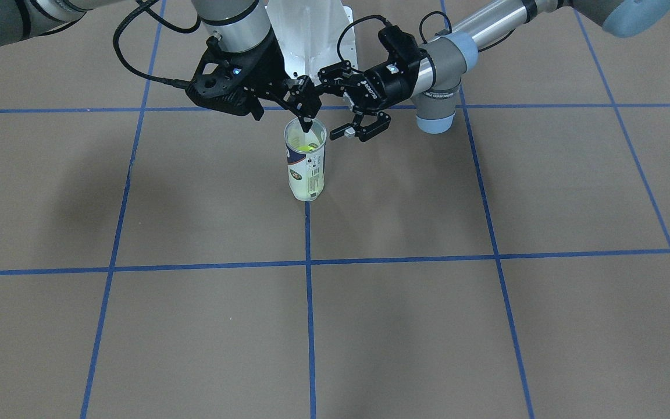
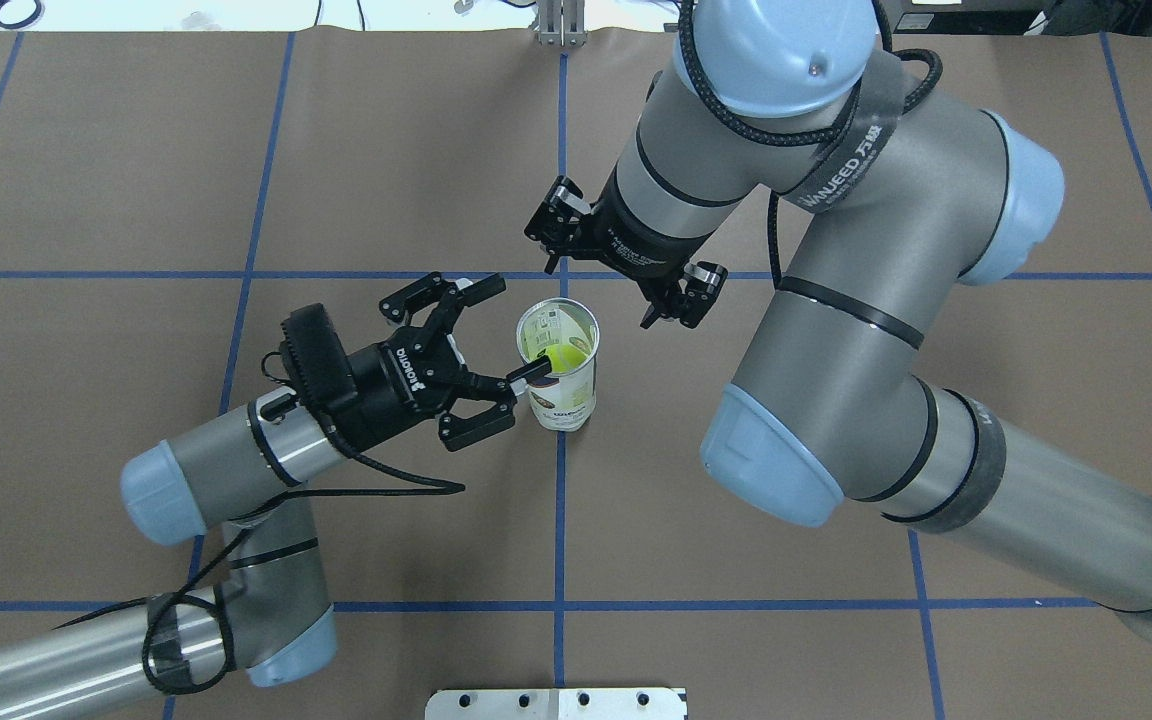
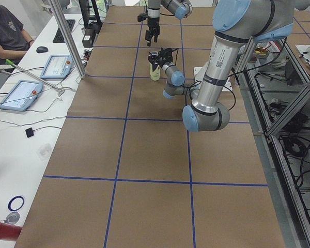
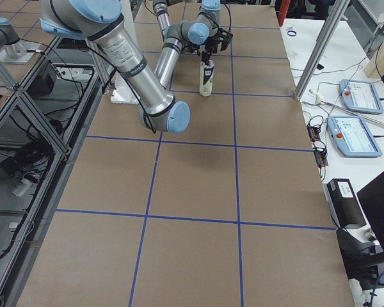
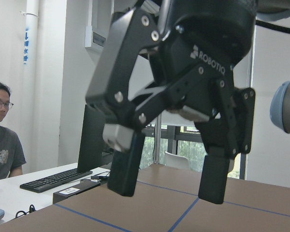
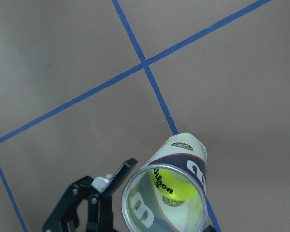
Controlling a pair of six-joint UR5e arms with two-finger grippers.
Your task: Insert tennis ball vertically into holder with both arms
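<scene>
The holder (image 2: 564, 395), a clear can with a navy-and-white label, stands upright on a blue tape line near the table's middle. It also shows in the front view (image 1: 307, 169) and the right wrist view (image 6: 193, 164). A yellow-green tennis ball (image 2: 566, 357) lies inside it, below the rim (image 6: 176, 183). My right gripper (image 1: 306, 113) hangs open just above the can's mouth (image 6: 170, 203), holding nothing. My left gripper (image 2: 514, 328) is open and empty beside the can, with one fingertip (image 2: 533, 369) at the rim. The left wrist view shows its empty fingers (image 5: 125, 164).
The white pedestal base (image 1: 312, 35) stands at the robot's edge of the table, also in the overhead view (image 2: 556, 703). Blue tape lines grid the brown tabletop. A side table with tablets (image 3: 20, 95) and a seated person (image 3: 8, 31) lies beyond the far edge.
</scene>
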